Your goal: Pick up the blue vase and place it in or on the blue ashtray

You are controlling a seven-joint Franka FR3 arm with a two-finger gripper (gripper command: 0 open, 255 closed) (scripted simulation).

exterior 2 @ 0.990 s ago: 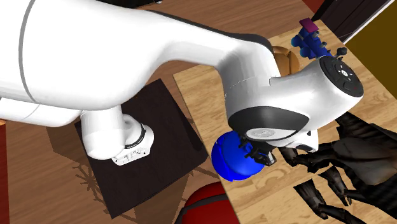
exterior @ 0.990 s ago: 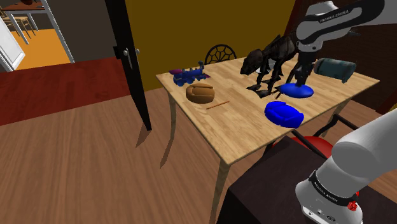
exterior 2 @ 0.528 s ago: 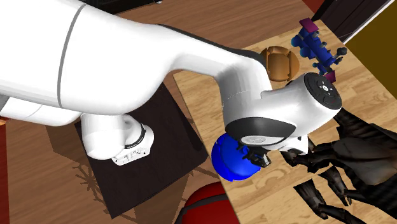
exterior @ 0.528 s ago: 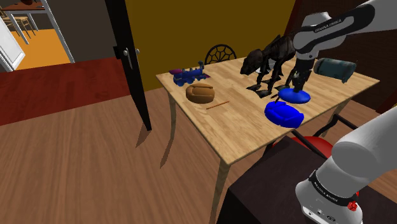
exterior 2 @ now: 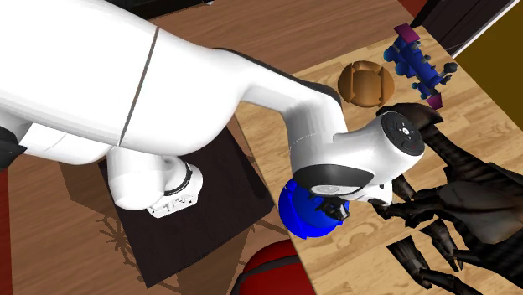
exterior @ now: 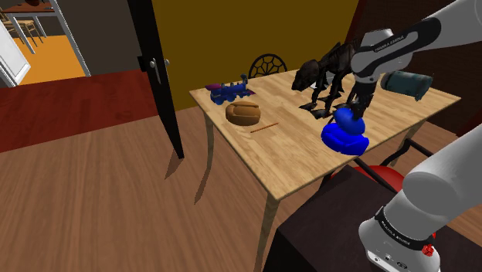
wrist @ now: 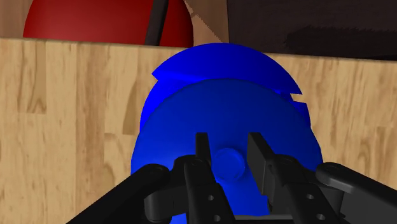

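1. At the table's point(exterior: 293, 158) edge nearest the stand, at 5 o'clock from a dark dinosaur figure point(exterior: 324, 71) in the shoulder view, the blue ashtray point(exterior: 345, 141) is seen lying flat.
2. The blue vase point(exterior: 347, 120) is held directly over the ashtray, at its 12 o'clock in that view; whether the two touch cannot be told.
3. The vase's narrow neck is pinched between the two black fingers of the gripper point(wrist: 229, 143), as is shown in the wrist view.
4. Beyond the fingers the vase's wide body is spread out, and the ashtray's notched rim is seen past it.
5. A red round seat point(wrist: 83, 22) is seen below the table's edge, beyond the ashtray from the gripper.
6. In the shoulder view, a brown round thing point(exterior: 244, 113) is placed at 9 o'clock from the ashtray, well apart from it.
7. A blue toy train point(exterior: 229, 93) stands at 11 o'clock from the brown thing.
8. A dark cylinder point(exterior: 407, 83) lies at 2 o'clock from the vase, near the table's far corner.
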